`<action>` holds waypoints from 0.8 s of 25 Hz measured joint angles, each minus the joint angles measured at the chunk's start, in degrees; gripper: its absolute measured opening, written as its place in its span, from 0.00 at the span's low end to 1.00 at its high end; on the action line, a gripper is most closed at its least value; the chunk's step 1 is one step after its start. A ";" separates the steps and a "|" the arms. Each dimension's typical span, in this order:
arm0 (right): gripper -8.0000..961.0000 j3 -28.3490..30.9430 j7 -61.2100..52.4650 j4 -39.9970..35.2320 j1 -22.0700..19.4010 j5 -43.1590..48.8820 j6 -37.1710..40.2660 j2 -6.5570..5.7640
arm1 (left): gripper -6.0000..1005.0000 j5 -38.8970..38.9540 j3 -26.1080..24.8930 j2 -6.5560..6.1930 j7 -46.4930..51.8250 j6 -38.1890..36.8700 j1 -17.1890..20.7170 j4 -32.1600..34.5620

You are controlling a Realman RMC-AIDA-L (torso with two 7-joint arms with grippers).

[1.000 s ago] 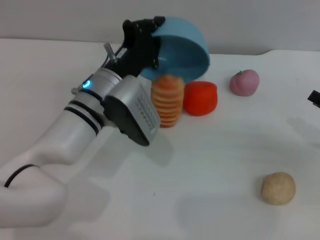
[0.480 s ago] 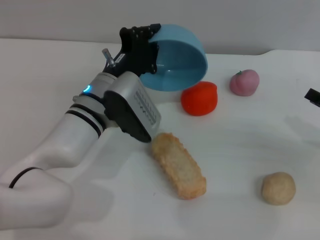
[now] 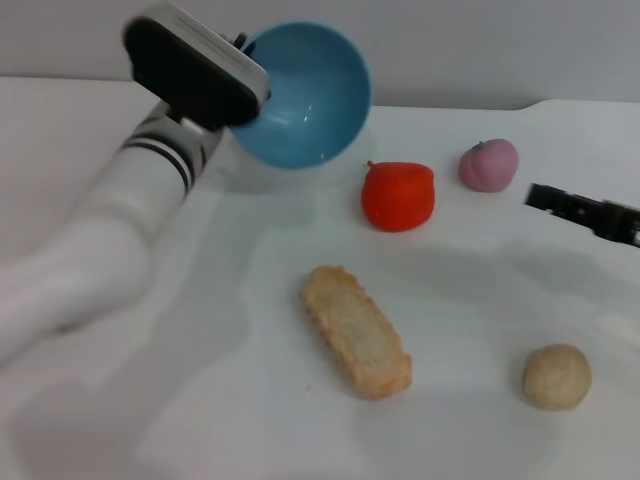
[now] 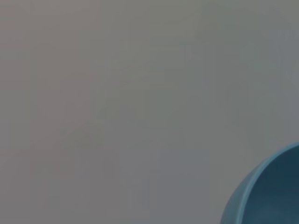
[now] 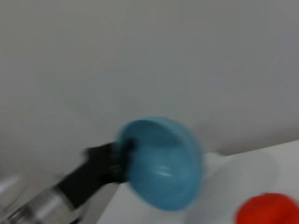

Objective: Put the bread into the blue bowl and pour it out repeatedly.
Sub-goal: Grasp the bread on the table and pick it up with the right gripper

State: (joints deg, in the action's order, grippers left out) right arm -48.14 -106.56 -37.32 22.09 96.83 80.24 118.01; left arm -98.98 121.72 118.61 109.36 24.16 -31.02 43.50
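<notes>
The bread (image 3: 357,330), a long golden-tan loaf, lies flat on the white table in the middle, slanting toward the front right. The blue bowl (image 3: 310,100) is held tilted in the air at the back left, its empty inside facing me. My left gripper (image 5: 120,157) is shut on the bowl's rim; in the head view the arm's wrist housing hides it. The bowl (image 5: 163,163) also fills the middle of the right wrist view, and its edge (image 4: 271,196) shows in the left wrist view. My right gripper (image 3: 548,198) reaches in low from the right edge, well apart from the bread.
A red-orange lumpy toy (image 3: 398,196) stands behind the bread, with a pink fruit toy (image 3: 489,165) to its right. A small beige ball (image 3: 556,376) sits at the front right. The left arm spans the left side of the table.
The bread fell out of the tipped bowl onto the table and now lies still. The left arm has lowered the bowl and swung it back. The right gripper has come further in.
</notes>
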 joint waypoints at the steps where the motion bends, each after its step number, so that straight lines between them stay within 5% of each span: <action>1: 0.49 -0.38 -0.37 -0.48 0.89 0.78 0.19 0.17 | 0.01 1.96 -4.13 -0.07 -0.14 -5.85 -0.24 0.12; 5: 0.49 -2.77 -3.80 -1.12 4.94 5.94 -0.84 0.28 | 0.01 4.63 -14.39 -0.41 0.00 -18.42 -0.43 -0.34; 11: 0.49 -10.11 -12.26 -3.06 12.83 17.75 -3.34 0.35 | 0.01 1.53 -37.93 -1.93 6.21 -45.32 -1.65 -5.07; 15: 0.49 -18.84 -15.19 -3.25 18.38 22.23 -5.27 0.38 | 0.01 -10.63 -41.82 -4.22 20.43 -53.75 -4.41 -8.79; 20: 0.50 -28.10 -20.36 -2.90 23.47 28.10 -8.87 0.68 | 0.01 -23.16 -42.12 -3.12 31.37 -57.11 -3.07 -5.02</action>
State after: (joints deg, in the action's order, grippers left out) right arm -76.24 -126.91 -40.22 45.56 124.93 71.37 118.69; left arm -122.14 79.61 115.49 140.72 -32.95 -34.08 38.49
